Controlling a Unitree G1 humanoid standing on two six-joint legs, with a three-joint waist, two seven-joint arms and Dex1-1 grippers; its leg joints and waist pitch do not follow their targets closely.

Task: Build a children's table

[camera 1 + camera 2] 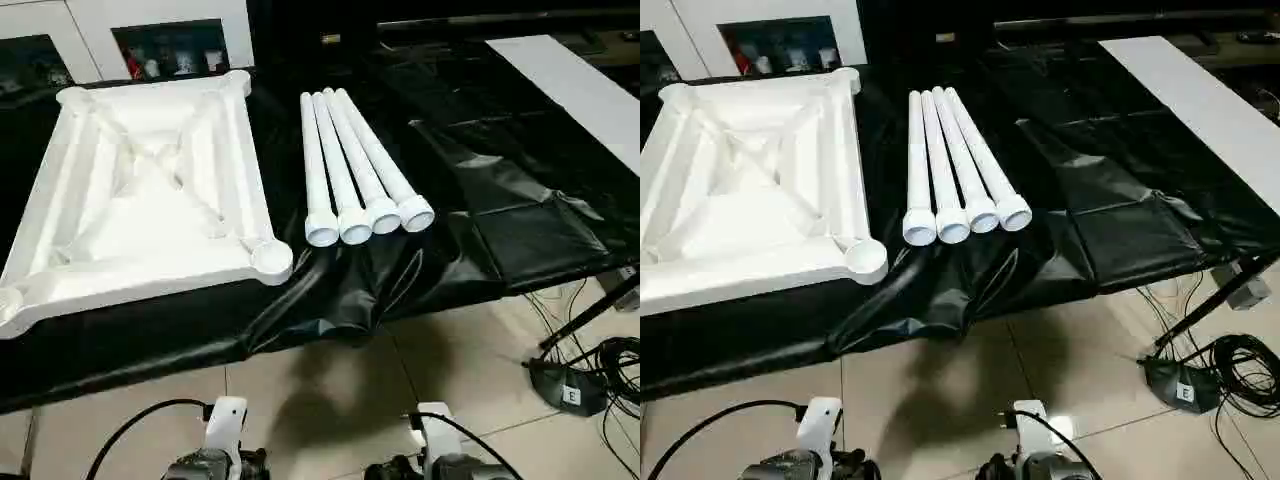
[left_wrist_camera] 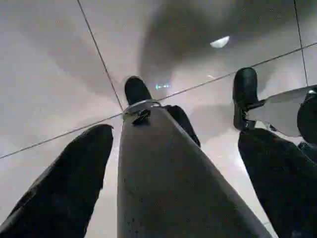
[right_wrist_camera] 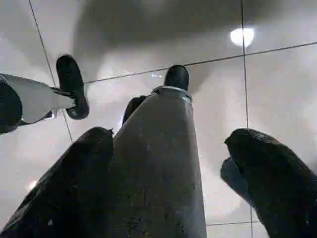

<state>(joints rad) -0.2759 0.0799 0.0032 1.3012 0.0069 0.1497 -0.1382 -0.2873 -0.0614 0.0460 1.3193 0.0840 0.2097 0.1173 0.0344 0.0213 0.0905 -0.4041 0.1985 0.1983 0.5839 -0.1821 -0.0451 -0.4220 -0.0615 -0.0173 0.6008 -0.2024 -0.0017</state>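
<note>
Tabletop (image 1: 140, 190): white plastic, square, lying underside up on the black sheet (image 1: 480, 200) at the left of the work surface. Raised rim, ribbed X-bracing crossing at the centre, round sockets at the corners; the near right socket (image 1: 271, 260) sits back from the sheet's near edge. Its left side is cut off by the frame.

Legs (image 1: 355, 165): four white tubes, laid side by side and touching, just right of the tabletop, flared open ends pointing near, far ends converging.

Left gripper (image 2: 168, 198): black fingers (image 2: 64, 183) spread wide, holding nothing, over tiled floor (image 2: 49, 74), low and near of the table.

Right gripper (image 3: 168, 198): fingers (image 3: 267, 173) likewise spread wide and empty, over the same floor.

Hard to make out: white cabinet (image 1: 150, 20) at far left, contents behind its glass indistinct; cables (image 1: 610, 370) on the floor at near right, partly cut off.
</note>
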